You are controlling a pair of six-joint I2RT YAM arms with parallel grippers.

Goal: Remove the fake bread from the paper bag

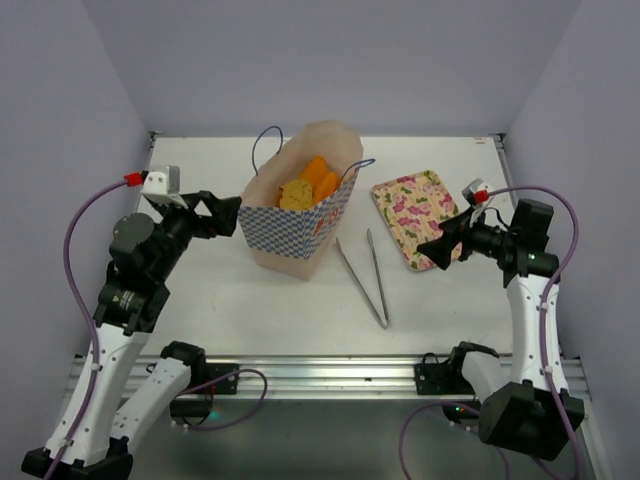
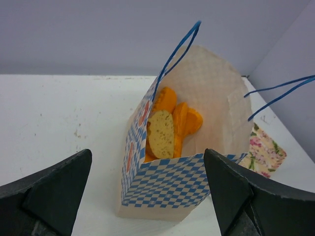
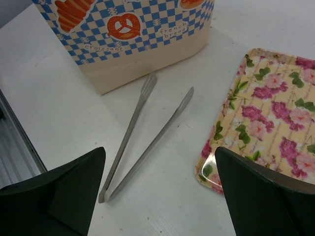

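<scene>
Paper bag (image 1: 300, 218) stands upright, mouth open, mid-table (image 1: 220, 310); fake bread (image 1: 312, 182) sits inside it. Left gripper (image 1: 228, 217), jaws wide and empty, at the bag's 9 o'clock. Right gripper (image 1: 436, 250), wide and empty, at 3 o'clock, over the floral tray (image 1: 415, 205).

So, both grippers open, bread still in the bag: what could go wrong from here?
The paper bag stands free, so the left gripper reaching in may tip or shove it. Its blue cord handles arch over the opening and could snag a finger. The tongs lie beside it; the right gripper might knock them.
</scene>
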